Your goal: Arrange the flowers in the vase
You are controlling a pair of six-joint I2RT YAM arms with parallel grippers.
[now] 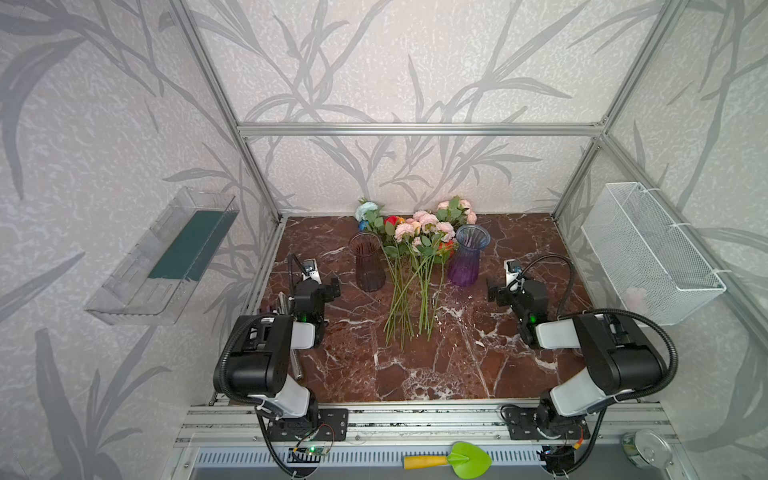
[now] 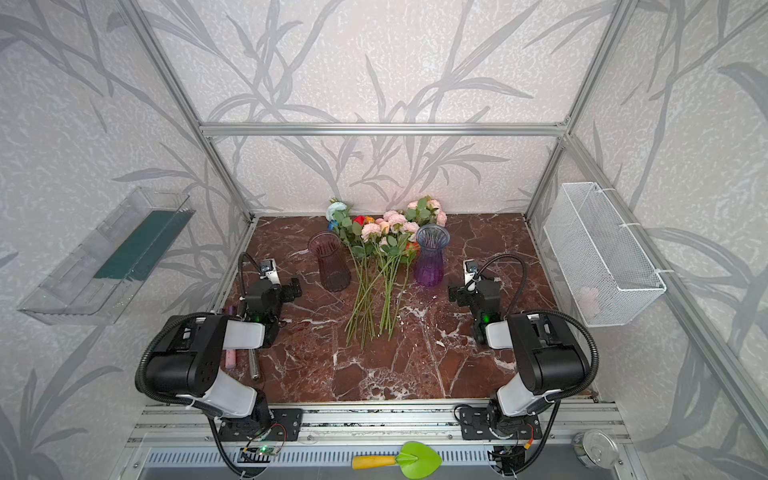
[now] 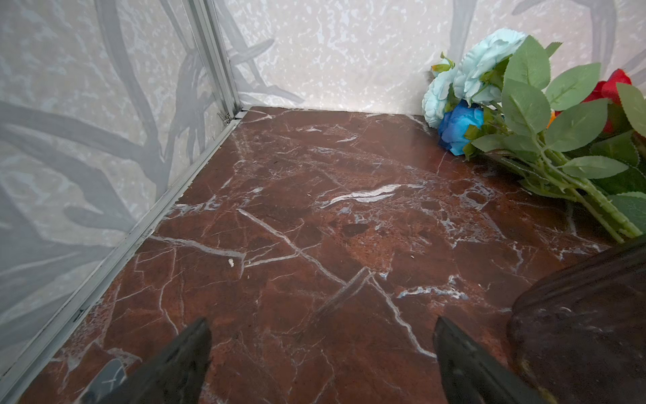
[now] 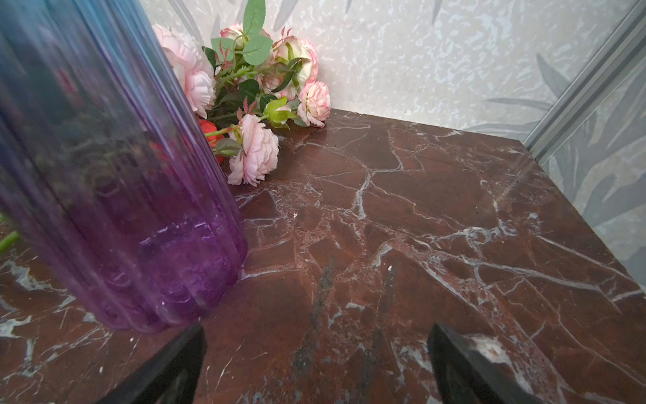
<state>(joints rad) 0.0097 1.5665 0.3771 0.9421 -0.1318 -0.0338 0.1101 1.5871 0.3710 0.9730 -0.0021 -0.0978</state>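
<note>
Between the dark brown ribbed glass vase (image 1: 366, 262) and the purple-to-blue ribbed glass vase (image 1: 467, 257), the long green-stemmed artificial flowers (image 1: 419, 232) lie flat on the red-brown marble tabletop (image 1: 415, 374). Left gripper (image 3: 321, 325) and right gripper (image 4: 314, 328) stand wide and empty. Advised: pinch one stem mid-length, lift it clear of its neighbours, insert the stem-end first.

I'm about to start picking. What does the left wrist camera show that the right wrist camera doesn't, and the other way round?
Left wrist only: pale-blue blooms and a blue rose on leafy stems, plus part of the dark brown vase. The left gripper has its jaws open over bare table.
Right wrist only: the purple vase, upright and close, with pink blooms lying beyond it near the wall. The right gripper is open too.
Both: the red marble tabletop, the leaf-patterned wall, and nothing between the jaws.
</note>
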